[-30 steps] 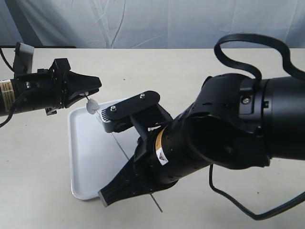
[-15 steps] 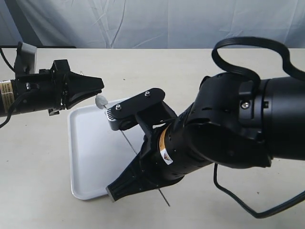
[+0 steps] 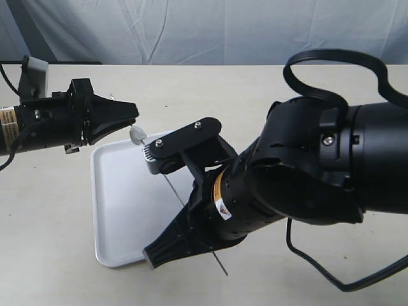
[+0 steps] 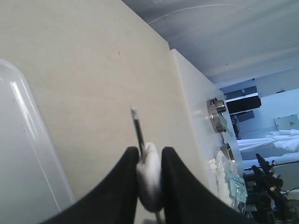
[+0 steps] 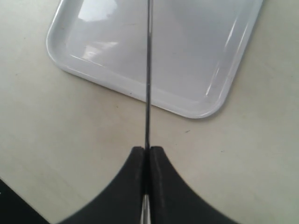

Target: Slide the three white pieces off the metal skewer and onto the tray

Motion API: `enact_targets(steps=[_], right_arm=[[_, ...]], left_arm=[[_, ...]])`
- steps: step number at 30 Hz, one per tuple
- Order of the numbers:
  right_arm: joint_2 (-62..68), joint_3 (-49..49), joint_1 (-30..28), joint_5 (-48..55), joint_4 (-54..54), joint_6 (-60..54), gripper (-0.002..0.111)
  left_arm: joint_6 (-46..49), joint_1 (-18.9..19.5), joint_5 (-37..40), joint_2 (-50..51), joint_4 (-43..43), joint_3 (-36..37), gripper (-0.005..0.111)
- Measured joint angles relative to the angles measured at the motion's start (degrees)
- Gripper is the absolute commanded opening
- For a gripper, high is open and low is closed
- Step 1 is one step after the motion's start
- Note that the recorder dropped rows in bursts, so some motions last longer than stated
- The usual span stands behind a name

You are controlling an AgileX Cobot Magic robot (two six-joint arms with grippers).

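Beige table (image 3: 51, 242) carries the white tray (image 3: 121, 210) left of centre. Left tool (image 4: 150, 151) is nearly closed, pinching one white piece (image 4: 149, 179) threaded near the tip of the metal skewer (image 5: 148, 70), above the tray's far corner. Right tool (image 5: 147, 151) is clamped tight on the skewer's other end, just beyond the tray's near edge.

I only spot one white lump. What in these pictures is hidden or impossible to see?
- Left wrist view: the left gripper fingers cover most of the white piece, but the metal skewer beyond it is visible.
- Exterior view: the right arm covers stretches of the skewer and part of the tray, so any further pieces there cannot be seen.
- Right wrist view: past the right gripper, the skewer leaves the frame's edge; no pieces show.
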Motion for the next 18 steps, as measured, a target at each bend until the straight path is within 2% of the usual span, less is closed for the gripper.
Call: enact_targets(steps=[6,10,18], right_arm=[[0.0,0.0,0.0,0.0,0.6,0.0,-0.001],[0.0,0.0,0.0,0.0,1.4,0.1,-0.001],[0.0,0.0,1.3,-0.3,1.7,0.6,-0.001]], left_arm=[[0.0,0.0,0.0,0.0,0.0,0.0,0.017],[0.0,0.0,0.0,0.0,0.0,0.0,0.011],[0.4,0.0,-0.3,0.0,-0.6,0.0,0.011]])
